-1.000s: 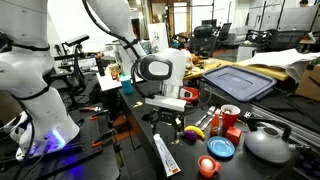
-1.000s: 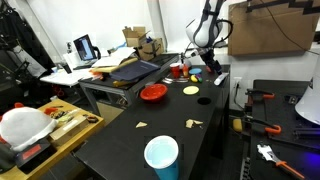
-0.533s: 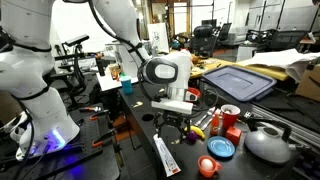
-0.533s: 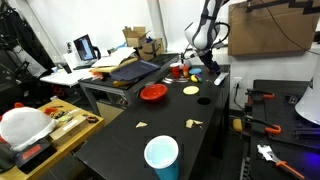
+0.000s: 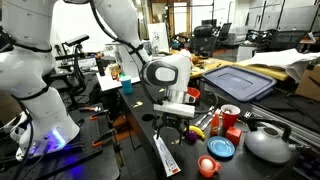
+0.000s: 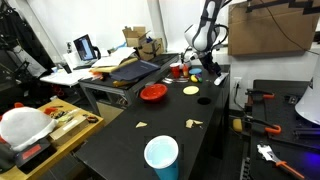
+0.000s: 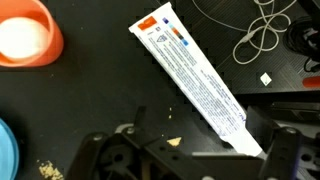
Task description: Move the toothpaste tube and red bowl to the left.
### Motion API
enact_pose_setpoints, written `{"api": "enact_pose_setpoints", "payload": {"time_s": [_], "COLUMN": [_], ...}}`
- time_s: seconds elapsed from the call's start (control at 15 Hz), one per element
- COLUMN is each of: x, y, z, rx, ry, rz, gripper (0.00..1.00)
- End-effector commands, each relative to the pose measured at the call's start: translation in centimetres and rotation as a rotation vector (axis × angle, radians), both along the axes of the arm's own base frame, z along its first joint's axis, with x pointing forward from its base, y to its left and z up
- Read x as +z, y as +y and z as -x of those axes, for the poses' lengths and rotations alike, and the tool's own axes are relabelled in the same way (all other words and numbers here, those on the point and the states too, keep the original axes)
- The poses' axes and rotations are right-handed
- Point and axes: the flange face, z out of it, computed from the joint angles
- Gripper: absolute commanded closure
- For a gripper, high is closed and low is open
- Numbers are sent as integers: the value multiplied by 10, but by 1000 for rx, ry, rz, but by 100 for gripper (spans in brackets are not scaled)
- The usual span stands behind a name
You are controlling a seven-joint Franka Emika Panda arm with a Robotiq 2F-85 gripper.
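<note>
Black table [image 7: 60,110], toothpaste tube [image 7: 195,80] lying flat, jaws spread empty above it, cap indistinct.

- Even, moderate indoor light fills both exterior views; the black surface [image 5: 135,150] swallows shadows.
- A blue-violet glow spills at the robot base [image 5: 50,135].
- Wrist view: the white toothpaste tube [image 7: 195,80] is bright and crisp; the hand [image 7: 190,162] looks dark and soft, probably too close for focus.
</note>
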Motion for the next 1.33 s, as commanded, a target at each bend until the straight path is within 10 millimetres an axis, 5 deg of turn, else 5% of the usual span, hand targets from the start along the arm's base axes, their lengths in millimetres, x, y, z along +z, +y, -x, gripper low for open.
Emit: {"api": "enact_pose_setpoints", "payload": {"time_s": [0.0,1.27], "x": [9,2], "y": [2,10], "z": [11,20], "rx": [52,62], "ry": [19,31], "rz": [-48,-76], "gripper": [0,0]}}
